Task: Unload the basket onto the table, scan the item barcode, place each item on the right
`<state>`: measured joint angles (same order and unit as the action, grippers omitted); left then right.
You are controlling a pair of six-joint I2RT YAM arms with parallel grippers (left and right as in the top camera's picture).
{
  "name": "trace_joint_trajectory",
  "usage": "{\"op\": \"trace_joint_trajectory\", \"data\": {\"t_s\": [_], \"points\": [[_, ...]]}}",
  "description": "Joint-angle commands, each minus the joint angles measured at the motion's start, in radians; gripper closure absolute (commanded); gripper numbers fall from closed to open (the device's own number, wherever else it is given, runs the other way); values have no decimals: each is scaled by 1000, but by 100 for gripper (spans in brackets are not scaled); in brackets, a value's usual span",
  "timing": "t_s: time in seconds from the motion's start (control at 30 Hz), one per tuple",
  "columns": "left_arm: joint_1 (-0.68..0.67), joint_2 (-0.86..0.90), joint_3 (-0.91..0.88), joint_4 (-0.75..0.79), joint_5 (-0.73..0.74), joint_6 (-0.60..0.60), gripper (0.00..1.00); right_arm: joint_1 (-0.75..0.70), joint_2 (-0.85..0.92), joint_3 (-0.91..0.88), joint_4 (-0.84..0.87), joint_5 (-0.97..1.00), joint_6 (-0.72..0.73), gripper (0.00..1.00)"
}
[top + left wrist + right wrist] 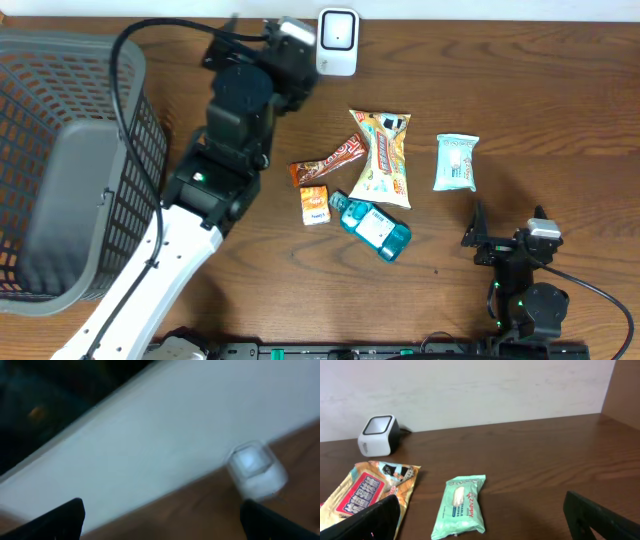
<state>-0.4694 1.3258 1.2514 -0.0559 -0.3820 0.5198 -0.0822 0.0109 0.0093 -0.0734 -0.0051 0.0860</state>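
The white barcode scanner [337, 42] stands at the table's far edge, and it also shows as a scanner [255, 467] in the blurred left wrist view and as a scanner [377, 435] in the right wrist view. My left gripper [298, 50] hovers just left of it, open and empty; between the open left gripper [160, 527] mostly the white wall shows. Items lie mid-table: a snack bag [382, 158], a chocolate bar [328, 160], a small orange packet [315, 204], a blue bottle [375, 225] and a mint wipes pack [456, 162]. My right gripper [508, 222] rests open at the near right, in front of the wipes pack [462, 505].
A dark mesh basket [120, 60] fills the left side, with nothing inside. The left arm's black cable arcs over the basket rim. A white wall runs behind the table's far edge. The snack bag [370, 492] lies left of the right gripper [482, 525].
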Motion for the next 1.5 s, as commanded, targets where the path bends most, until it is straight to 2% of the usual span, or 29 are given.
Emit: {"op": "trace_joint_trajectory", "data": {"t_s": [0.0,0.1,0.17,0.37,0.5,0.57,0.73,0.87,1.03,1.13,1.23,1.33,1.47], "points": [[67,6,11,-120,-105,124,2,-4,-5,-4,-1,-5,-13,1],[124,16,11,-256,-97,123,1,-4,-5,-4,-1,-5,-13,1],[168,14,11,-304,-31,122,2,-4,-5,-4,-1,-5,-13,1],[311,13,-2,-309,280,-50,2,-4,-5,-4,1,-10,-13,1],[375,13,-31,-308,517,-70,2,-4,-5,-4,0,-9,-13,1],[390,13,-56,-290,572,-69,2,-4,-5,-4,0,-16,-8,1],[386,-2,-137,-164,584,-70,2,-3,-5,-4,11,-122,242,1],[375,-47,-188,-68,584,-70,2,-3,-5,-4,14,-129,414,1],[372,-133,-190,-17,583,-70,2,-3,-5,-4,56,-158,626,1],[372,-211,-190,-17,583,-70,2,-3,-5,-3,129,-259,552,1],[372,-340,-189,-50,555,-70,2,-3,2,16,129,-301,547,1],[373,-483,-189,-97,545,-69,2,-3,33,68,103,-300,521,1],[373,-692,-189,-152,547,-69,2,-3,145,218,18,-268,397,1]]}}
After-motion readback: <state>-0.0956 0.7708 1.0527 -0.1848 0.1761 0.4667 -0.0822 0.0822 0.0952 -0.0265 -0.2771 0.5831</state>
